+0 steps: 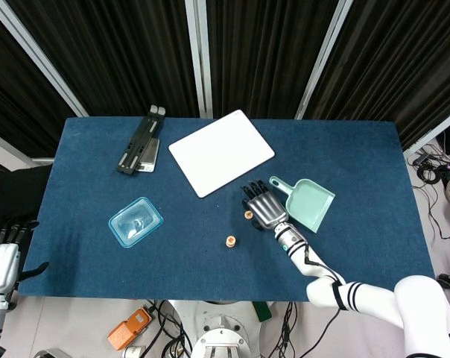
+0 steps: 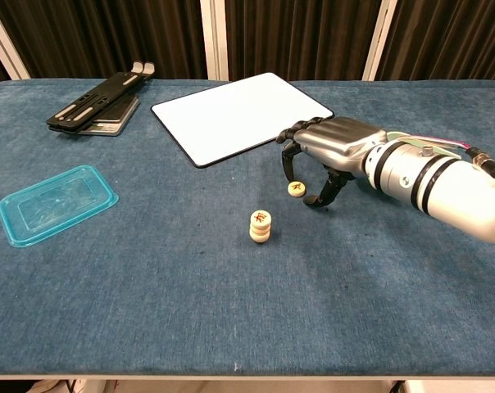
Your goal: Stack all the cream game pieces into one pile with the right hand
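Cream pieces: one pile (image 2: 261, 227); one loose piece (image 2: 297, 189) under the right robot hand (image 2: 333, 151), fingers apart.

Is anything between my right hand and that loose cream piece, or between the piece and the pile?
Nothing visible. The right hand hangs over the loose piece, its fingers curled down around it. Only bare blue cloth lies between that piece and the pile.

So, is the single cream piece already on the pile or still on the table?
On the table: single cream piece lies apart from the pile.
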Available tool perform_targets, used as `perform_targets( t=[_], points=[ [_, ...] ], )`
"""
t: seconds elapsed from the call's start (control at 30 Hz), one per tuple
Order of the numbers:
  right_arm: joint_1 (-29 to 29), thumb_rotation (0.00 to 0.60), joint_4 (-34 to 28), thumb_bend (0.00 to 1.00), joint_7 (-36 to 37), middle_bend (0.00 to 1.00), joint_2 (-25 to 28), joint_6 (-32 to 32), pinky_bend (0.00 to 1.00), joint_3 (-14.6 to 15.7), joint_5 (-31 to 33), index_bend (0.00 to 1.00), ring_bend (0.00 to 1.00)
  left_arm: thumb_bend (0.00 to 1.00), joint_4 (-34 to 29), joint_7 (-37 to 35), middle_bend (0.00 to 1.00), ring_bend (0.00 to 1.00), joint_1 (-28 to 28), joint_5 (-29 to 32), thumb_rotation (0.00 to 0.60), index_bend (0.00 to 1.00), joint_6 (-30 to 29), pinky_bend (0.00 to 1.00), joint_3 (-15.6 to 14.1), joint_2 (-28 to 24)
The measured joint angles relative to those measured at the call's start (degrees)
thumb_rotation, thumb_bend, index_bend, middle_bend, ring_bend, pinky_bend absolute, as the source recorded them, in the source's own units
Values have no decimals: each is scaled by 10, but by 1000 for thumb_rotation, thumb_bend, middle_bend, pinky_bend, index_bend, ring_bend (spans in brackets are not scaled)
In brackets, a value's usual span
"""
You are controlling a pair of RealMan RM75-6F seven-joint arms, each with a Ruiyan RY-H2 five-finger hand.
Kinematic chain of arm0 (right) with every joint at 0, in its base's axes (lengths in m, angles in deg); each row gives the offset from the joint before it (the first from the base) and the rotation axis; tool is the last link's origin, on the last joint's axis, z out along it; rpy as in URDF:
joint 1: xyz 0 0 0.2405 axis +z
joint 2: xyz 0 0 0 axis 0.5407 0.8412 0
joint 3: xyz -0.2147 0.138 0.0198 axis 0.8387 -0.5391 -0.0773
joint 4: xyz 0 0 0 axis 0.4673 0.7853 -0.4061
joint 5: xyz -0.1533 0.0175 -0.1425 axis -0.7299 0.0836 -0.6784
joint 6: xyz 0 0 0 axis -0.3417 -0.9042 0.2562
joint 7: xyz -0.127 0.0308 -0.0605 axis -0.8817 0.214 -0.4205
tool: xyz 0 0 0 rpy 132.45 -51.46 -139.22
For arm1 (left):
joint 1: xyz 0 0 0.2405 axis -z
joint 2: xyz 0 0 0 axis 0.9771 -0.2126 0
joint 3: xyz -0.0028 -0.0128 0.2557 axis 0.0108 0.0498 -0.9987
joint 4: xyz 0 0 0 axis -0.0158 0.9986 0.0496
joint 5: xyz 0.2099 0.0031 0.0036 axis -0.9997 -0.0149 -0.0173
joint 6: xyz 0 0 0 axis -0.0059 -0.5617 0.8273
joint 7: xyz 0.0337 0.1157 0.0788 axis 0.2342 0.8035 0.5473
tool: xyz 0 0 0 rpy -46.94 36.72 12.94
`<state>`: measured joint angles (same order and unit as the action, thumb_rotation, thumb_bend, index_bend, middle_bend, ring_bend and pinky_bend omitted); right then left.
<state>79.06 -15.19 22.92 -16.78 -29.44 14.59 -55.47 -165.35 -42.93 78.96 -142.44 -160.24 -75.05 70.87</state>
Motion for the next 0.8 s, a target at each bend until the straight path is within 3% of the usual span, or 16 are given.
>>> perform_targets(
  t=[0.53,0.8],
  points=[
    [2,600,2,466,13,157,0,-4,21,2,-3,562,6,68,5,-6,135,77,0,-1,600,195,0,0,0,2],
    [-12,600,-89,466,17,164,53,-42,21,10,-37,570,6,69,4,-5,135,77,2,-2,600,196,0,0,1,1]
  ],
)
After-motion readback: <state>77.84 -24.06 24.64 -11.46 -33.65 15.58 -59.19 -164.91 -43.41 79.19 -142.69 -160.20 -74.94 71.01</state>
